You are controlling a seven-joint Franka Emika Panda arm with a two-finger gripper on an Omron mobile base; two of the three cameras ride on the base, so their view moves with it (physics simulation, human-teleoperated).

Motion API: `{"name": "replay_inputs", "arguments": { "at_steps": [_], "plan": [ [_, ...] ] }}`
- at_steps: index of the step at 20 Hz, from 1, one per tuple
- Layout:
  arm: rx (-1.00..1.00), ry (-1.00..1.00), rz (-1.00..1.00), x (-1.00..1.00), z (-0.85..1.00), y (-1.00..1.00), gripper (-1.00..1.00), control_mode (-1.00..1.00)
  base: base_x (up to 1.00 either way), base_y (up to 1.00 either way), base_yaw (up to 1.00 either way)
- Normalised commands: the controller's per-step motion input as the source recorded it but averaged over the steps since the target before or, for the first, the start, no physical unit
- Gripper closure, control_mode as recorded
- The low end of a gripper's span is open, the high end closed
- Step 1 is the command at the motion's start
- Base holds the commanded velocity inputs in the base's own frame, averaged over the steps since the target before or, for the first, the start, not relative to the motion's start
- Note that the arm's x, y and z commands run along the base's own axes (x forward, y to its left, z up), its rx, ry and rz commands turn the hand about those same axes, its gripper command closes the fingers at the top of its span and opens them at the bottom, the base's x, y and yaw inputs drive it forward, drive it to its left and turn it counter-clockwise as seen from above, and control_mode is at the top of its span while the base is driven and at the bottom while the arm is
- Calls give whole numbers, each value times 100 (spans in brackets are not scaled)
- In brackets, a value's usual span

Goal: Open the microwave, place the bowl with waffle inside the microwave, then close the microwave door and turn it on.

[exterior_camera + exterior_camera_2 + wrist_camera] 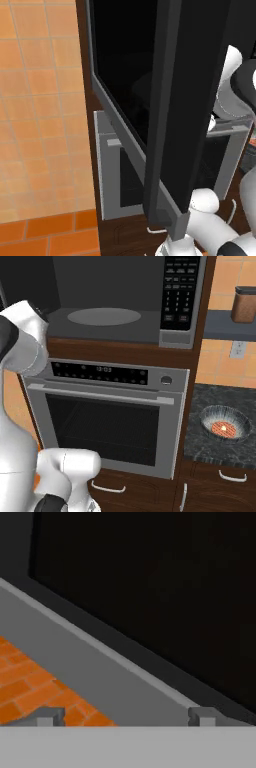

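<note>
Swung wide open, the microwave door [175, 110] is filling the centre of the left base view as a thick dark slab seen edge-on, its black glass face running off toward the upper left. Fingertips [200, 716] are rising at the bottom of the hand view, set far apart with nothing between them, so the gripper [122, 717] is standing spread and empty. Just beyond them a grey frame edge and black glass are crossing the frame diagonally, with orange floor tile at lower left; by my reading this is the door's face, and the hand is hovering close against it, though contact cannot be judged. Across in the right base view the microwave [120, 301] is showing its open cavity along the top of the frame, a round turntable [104, 316] lying bare inside and the keypad [181, 286] sitting at upper right. Below it the silver oven [107, 416] is staying shut. Bowl with waffle [224, 424] is resting on the dark counter [210, 401] at middle right, well apart from the gripper. Opening looks done; fetching the bowl, loading, closing and starting are all left.
</note>
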Motion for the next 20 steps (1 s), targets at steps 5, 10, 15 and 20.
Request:
{"name": "replay_inputs", "arguments": {
  "at_steps": [5,10,15,20],
  "plan": [
    [3,27,-32,-52,-2,-95,-100,-100,0,0,0],
    [-1,15,-16,4,-28,-90,-100,-100,0,0,0],
    [-4,27,-74,1,-22,-77,-100,-100,0,0,0],
    [-11,34,-74,4,-10,-67,-100,-100,0,0,0]
  ]
}}
